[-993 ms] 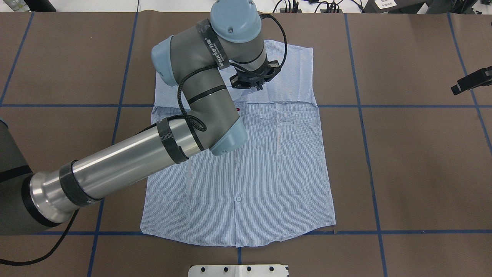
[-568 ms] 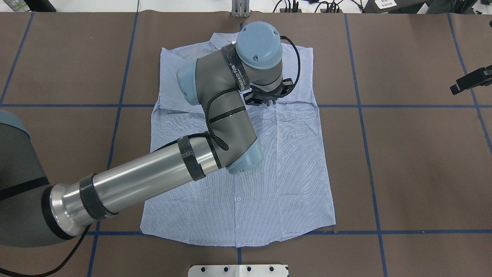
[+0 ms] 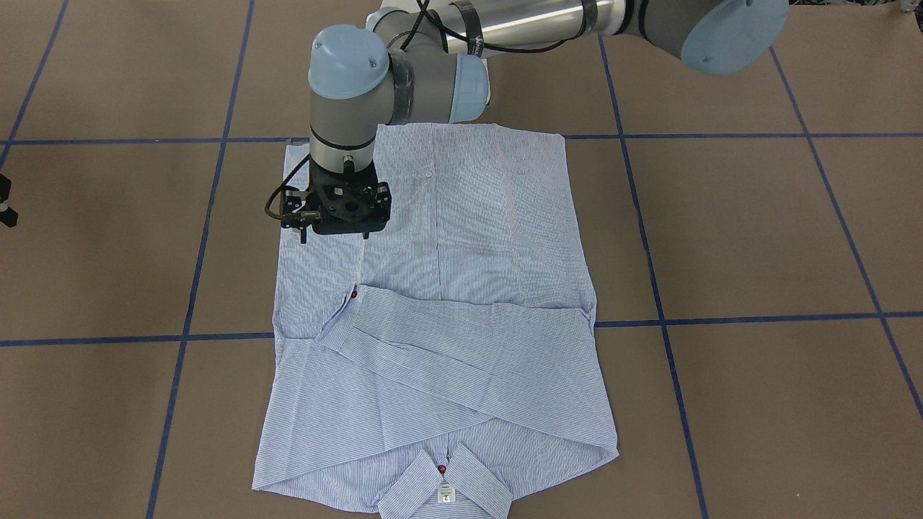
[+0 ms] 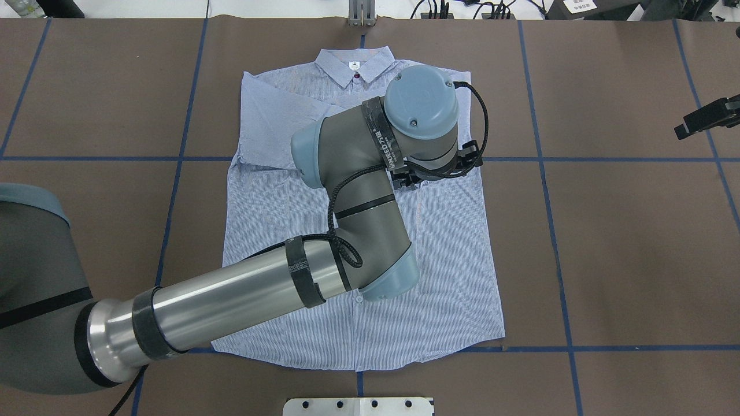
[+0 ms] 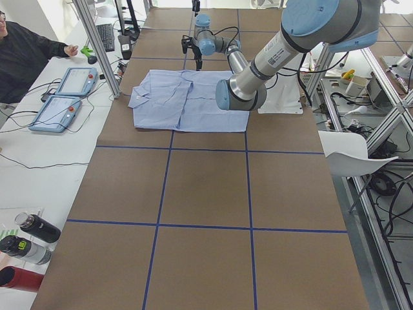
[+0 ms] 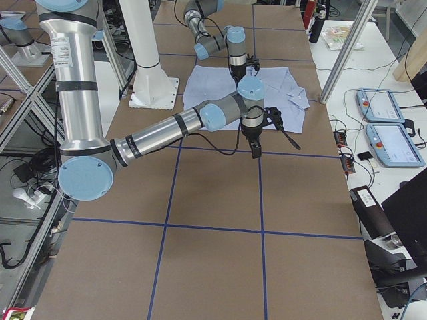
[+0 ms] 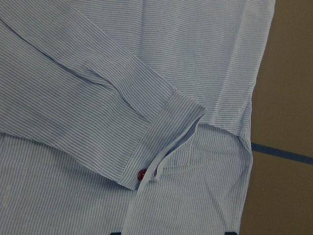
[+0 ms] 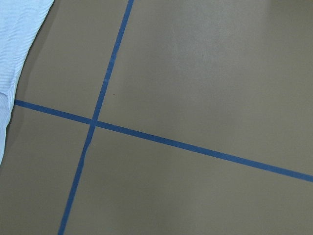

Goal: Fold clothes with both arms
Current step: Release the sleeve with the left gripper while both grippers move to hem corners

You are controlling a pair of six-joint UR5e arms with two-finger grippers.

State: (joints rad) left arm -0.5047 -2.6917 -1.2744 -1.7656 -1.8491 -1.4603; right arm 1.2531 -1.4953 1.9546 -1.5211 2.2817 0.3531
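Observation:
The clothes are one light blue striped shirt lying flat, front up, collar at the far side. Both sleeves are folded across the chest; one cuff with a dark red button fills the left wrist view. My left gripper hangs pointing down over the shirt's body near its side edge, just past the cuff. Its fingertips show wide apart at the bottom rim of the wrist view, holding nothing. My right gripper hovers over bare table far to the shirt's right; I cannot tell whether it is open or shut.
Brown table cover with blue tape grid lines. A white plate sits at the near edge and a metal post at the far edge. A person, control tablets and bottles are on a side table.
My left arm has swung right and back toward the robot across the shirt, uncovering the collar and folded sleeves. The right gripper has barely moved.

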